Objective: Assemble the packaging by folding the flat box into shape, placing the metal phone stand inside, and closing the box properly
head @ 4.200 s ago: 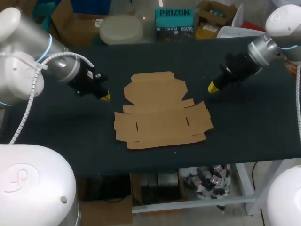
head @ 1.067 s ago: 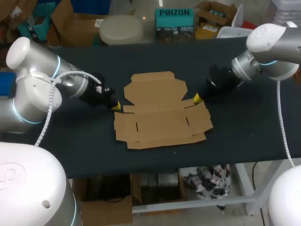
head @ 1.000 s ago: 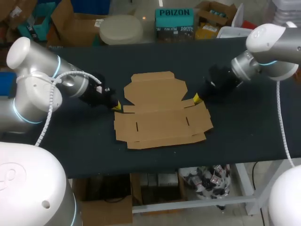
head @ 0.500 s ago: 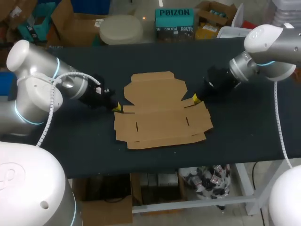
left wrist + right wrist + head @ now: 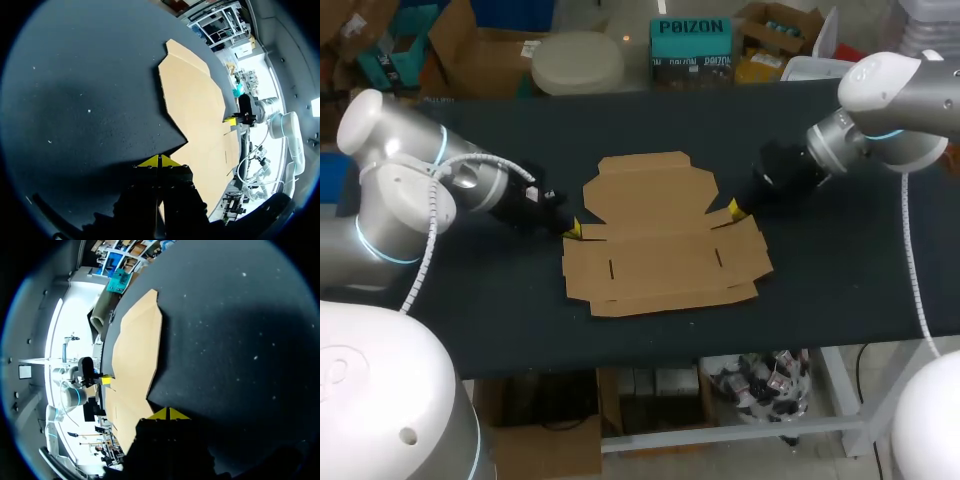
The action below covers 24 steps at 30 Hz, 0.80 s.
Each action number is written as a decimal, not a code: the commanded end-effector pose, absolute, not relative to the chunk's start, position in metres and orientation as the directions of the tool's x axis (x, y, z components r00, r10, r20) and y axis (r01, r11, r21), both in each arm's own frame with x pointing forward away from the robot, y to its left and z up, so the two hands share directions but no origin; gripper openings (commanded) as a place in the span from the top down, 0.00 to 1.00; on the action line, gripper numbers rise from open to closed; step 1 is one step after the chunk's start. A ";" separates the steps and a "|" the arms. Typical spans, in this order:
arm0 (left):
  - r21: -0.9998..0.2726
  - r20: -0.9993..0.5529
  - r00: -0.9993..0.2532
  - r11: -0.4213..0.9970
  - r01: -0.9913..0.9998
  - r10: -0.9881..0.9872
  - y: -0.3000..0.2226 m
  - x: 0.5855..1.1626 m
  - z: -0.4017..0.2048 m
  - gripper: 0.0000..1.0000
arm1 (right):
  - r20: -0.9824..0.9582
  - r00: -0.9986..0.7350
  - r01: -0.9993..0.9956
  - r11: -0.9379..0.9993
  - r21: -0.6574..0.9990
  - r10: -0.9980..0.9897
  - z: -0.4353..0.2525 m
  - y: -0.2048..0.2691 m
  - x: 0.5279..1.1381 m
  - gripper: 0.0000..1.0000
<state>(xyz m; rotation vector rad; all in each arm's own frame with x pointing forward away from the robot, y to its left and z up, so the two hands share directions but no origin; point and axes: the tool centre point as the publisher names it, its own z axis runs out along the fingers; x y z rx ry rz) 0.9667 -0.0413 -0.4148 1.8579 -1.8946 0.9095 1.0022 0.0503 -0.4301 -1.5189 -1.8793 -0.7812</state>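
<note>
Sitting just beside the flat box, the left gripper and right gripper (both pinched together) are holding still.

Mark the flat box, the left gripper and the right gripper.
flat box (image 5: 660, 240), head view, middle of the main panel.
left gripper (image 5: 159, 161), left wrist view, where its yellow tips meet.
right gripper (image 5: 169, 414), right wrist view, where its yellow tips meet.
</note>
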 end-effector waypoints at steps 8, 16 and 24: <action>-0.208 0.641 -0.096 -0.052 -0.977 -0.762 -0.043 0.966 -0.417 1.00 | 0.760 -0.177 0.981 0.173 0.087 0.625 -0.433 0.054 1.003 1.00; -0.210 0.631 -0.099 -0.047 -0.977 -0.769 -0.047 0.965 -0.411 1.00 | 0.749 -0.199 0.978 0.174 0.113 0.632 -0.425 0.059 0.999 1.00; -0.208 0.628 -0.104 -0.037 -0.978 -0.771 -0.051 0.966 -0.410 1.00 | 0.740 -0.212 0.976 0.180 0.124 0.638 -0.420 0.065 0.999 1.00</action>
